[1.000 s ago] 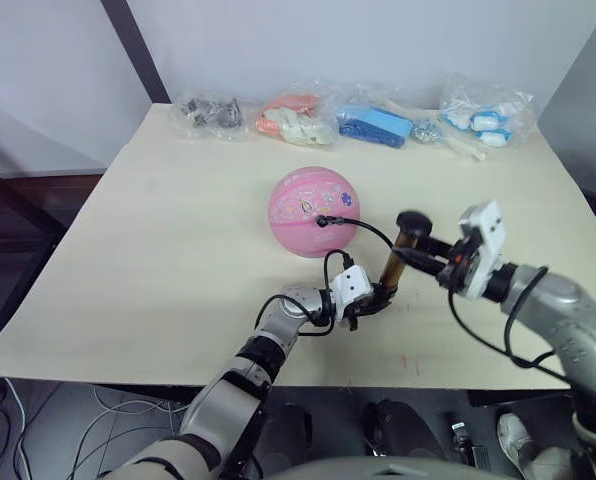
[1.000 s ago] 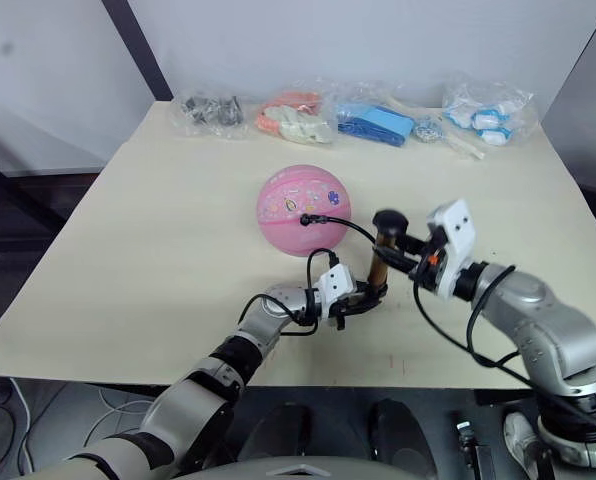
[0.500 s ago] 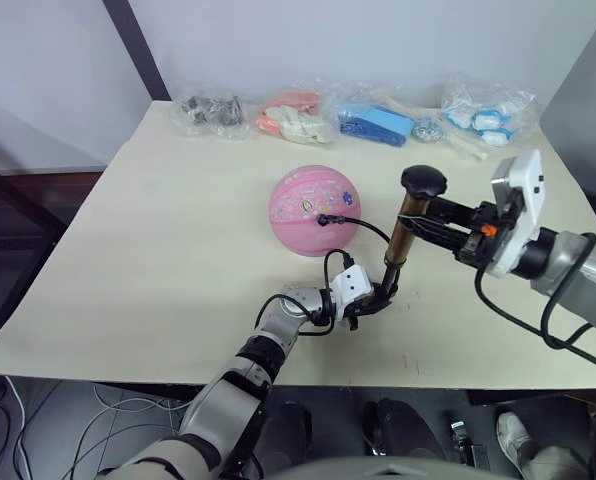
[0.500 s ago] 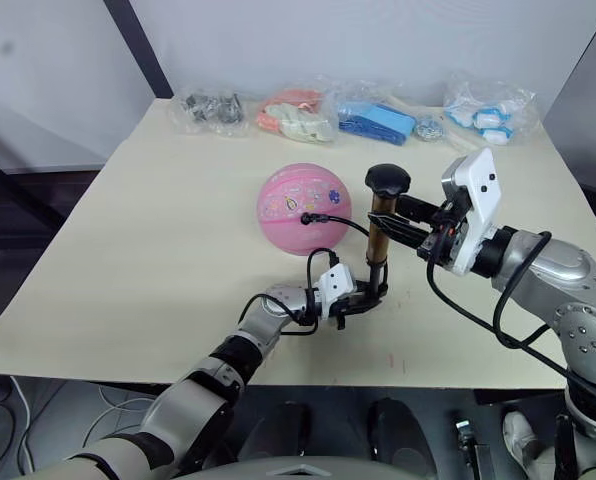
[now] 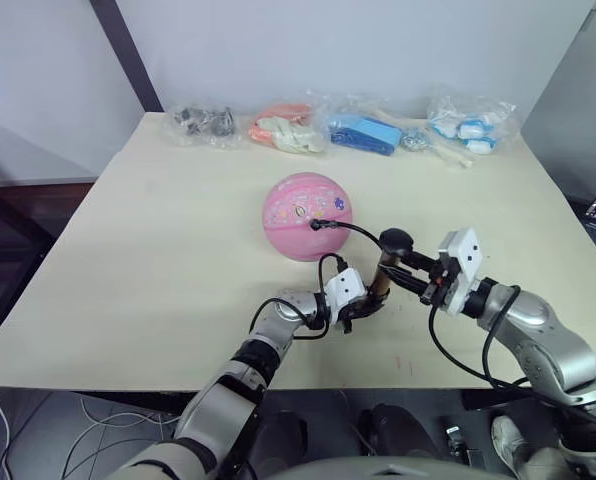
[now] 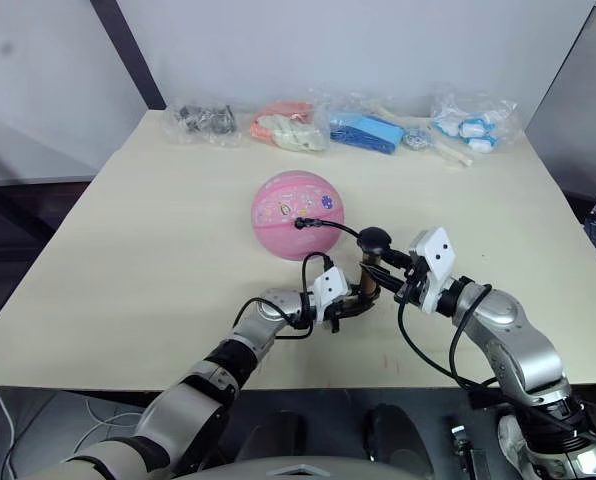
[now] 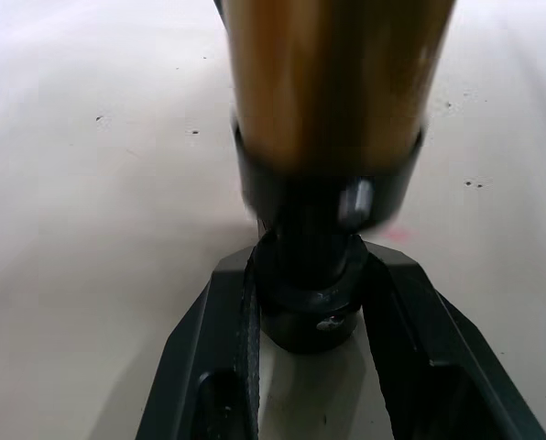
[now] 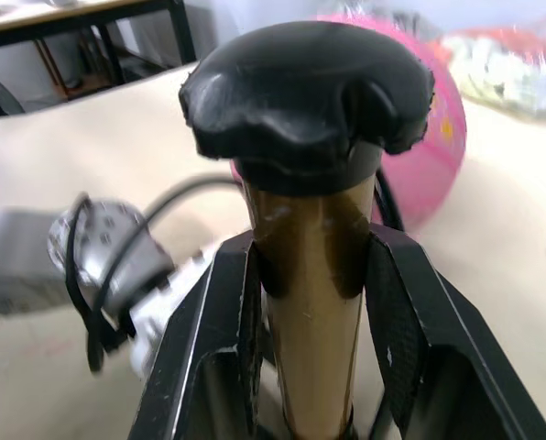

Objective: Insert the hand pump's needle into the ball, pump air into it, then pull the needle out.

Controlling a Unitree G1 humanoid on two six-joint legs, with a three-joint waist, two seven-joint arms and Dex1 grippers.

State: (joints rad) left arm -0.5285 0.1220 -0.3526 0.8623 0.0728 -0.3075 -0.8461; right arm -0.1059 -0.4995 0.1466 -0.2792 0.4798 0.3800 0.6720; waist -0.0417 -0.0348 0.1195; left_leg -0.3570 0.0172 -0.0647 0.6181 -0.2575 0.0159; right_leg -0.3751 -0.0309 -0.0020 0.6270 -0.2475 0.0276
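Note:
The pink ball (image 5: pixel 307 203) rests near the table's middle. The hand pump (image 5: pixel 382 281) stands upright just to its right, with its black knob (image 5: pixel 396 240) low over the brass tube. The thin black hose (image 5: pixel 353 226) arcs from the pump to the ball. Its black needle fitting (image 5: pixel 316 225) sits against the ball; the pin itself is hidden. My left gripper (image 5: pixel 366 305) is shut on the pump's black base cap (image 7: pixel 314 307). From the right, my right gripper (image 5: pixel 398 270) is shut on the shaft just under the knob (image 8: pixel 305 92).
Several clear plastic bags line the table's far edge: grey metal parts (image 5: pixel 201 120), orange-pink items (image 5: pixel 283 128), blue pieces (image 5: pixel 363 134), and white-blue pieces (image 5: pixel 466 125). The table's front edge (image 5: pixel 308 385) runs close behind my left gripper.
Half a second ago the knob was raised high on the pump; now my right gripper has pushed it down. The left gripper stays on the base. The camera shifted slightly.

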